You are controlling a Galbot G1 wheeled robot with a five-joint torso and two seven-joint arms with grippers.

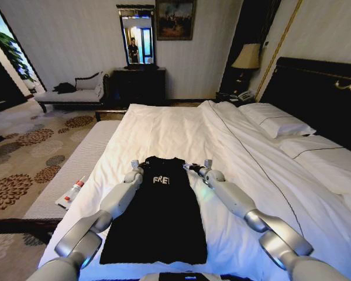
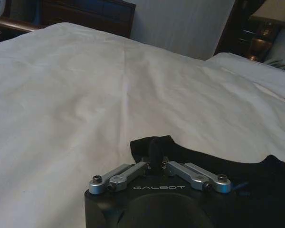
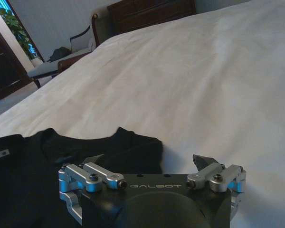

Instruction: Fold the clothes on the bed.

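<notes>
Both arms reach fwd from the bottom of the head view, one each side of the black T-shirt (image 1: 155,216), which lies flat on the white duvet (image 1: 175,132) near the foot of the bed (image 1: 316,88), hem nearest the robot, collar away. Sleeves look already folded in, so the shirt reads as a narrow dark rectangle w/ partial white lettering on the chest.

Left gripper (image 1: 136,168) sits at the shirt's left shoulder corner. In the left wrist view its fingers are drawn together on a small raised pinch of black fabric at the shirt's edge.

Right gripper (image 1: 200,168) is at the right shoulder corner. In the right wrist view its jaws stand wide apart: one finger over the black fabric, the other (image 3: 203,162) over bare duvet, nothing clamped between them.

Small bottle (image 1: 75,190) lies on the grey bench beside the bed, on the robot's left.
</notes>
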